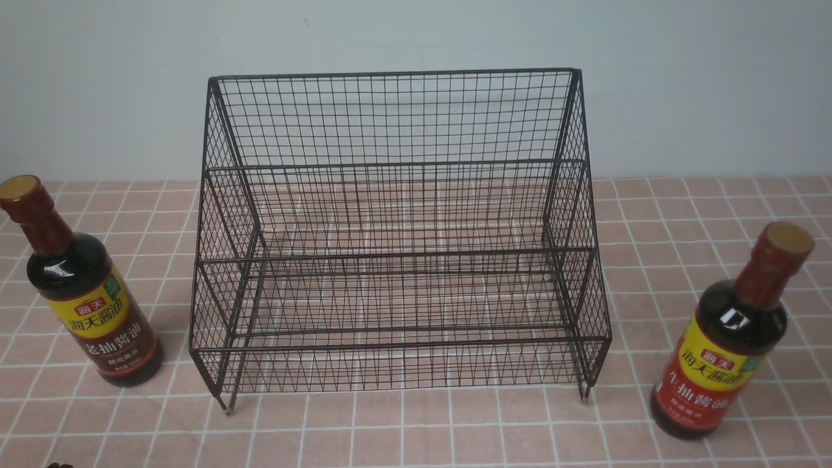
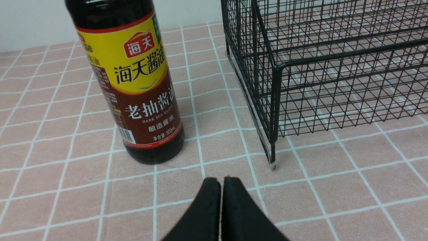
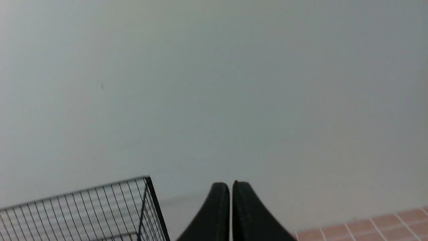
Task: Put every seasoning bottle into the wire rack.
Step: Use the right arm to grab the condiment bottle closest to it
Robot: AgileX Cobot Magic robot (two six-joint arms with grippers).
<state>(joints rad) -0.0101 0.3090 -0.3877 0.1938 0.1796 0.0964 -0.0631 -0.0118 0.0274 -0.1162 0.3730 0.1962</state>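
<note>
Left gripper (image 2: 221, 180), black fingers pressed together and holding nothing, hangs low over the pink-tiled table (image 1: 416, 429) as we begin loading the wire rack (image 1: 400, 260). Right gripper (image 3: 231, 185), shut to a hairline and equally empty-handed, is raised toward the pale wall (image 3: 214, 83), with only an upper corner of the rack in its camera.

Neither seasoning bottle is in the rack yet. The brown-banded bottle (image 1: 91, 299) stands upright on the tiles off the rack's left end, near it but not touching. The red-banded bottle (image 1: 721, 351) stands upright off the right end, well apart from its twin, with the rack between them.

What matters for us next is the right side. On the left, the brown-banded bottle stands ahead of the left gripper, a little off the line of its fingertips, on the side away from the rack; those tips point at the bare tiles between bottle and rack leg. The bottle's long axis runs straight up, cap on top, so we judge a side-on grasp of the body is called for later, after the fingers part and the arm swings toward the label. The left arm is plainly the nearer one to this bottle; the red-banded bottle falls to the right arm, whose camera does not show it.
</note>
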